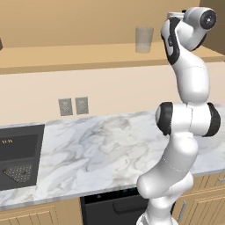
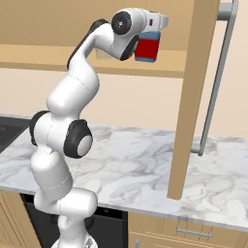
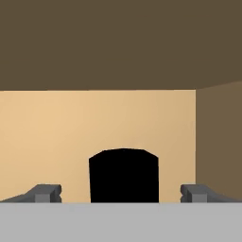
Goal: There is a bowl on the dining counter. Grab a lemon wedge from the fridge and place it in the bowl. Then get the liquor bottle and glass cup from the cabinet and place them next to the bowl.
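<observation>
We held our gripper (image 3: 121,193) spread wide inside the cabinet (image 2: 160,70), its fingers either side of the bottle (image 3: 124,176). The cup (image 1: 144,39) stood apart along the shelf. Closing off-centre could tip the bottle backward.

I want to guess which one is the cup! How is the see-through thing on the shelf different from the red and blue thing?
The glass cup is clear and faintly grey; the liquor bottle is solid red with blue at top and bottom. The glass cup stands free, away from the gripper; the liquor bottle sits right at the hand, between the open fingers, in the hand view as a dark shape. Both stand upright on the cabinet shelf.
</observation>
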Controlling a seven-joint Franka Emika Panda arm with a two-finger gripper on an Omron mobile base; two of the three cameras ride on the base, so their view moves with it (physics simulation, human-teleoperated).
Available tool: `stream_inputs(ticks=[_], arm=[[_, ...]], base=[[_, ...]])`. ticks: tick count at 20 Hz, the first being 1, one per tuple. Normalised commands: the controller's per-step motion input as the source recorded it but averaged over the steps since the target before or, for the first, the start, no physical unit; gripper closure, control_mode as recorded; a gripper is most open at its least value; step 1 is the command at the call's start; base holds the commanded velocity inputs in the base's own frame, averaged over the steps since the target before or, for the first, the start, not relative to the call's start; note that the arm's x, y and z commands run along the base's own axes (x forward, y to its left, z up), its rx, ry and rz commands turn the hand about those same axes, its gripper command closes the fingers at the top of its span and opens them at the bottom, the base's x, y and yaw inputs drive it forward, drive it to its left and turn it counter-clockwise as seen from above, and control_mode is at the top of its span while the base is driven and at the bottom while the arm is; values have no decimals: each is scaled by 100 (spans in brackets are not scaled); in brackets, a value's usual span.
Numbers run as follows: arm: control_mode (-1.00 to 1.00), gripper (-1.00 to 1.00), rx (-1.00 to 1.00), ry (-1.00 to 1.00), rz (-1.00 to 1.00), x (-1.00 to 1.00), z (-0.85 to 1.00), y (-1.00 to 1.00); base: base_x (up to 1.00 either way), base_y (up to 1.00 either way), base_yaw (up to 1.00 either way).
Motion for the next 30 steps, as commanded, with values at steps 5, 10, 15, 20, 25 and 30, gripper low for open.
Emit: stream_inputs(ticks=[5,10,15,20,25,30], arm=[[-100,100,0,0,2,24,-2,-9],[-100,100,0,0,0,5,-4,-3],[-100,100,0,0,0,0,0,0],[-100,100,0,0,0,0,0,0],[-100,100,0,-1,0,-16,-6,0],[-100,100,-1,-12,-1,-72,-30,4]], base=[[0,0,0],[0,0,0],[0,0,0],[0,0,0],[0,0,0],[0,0,0]])
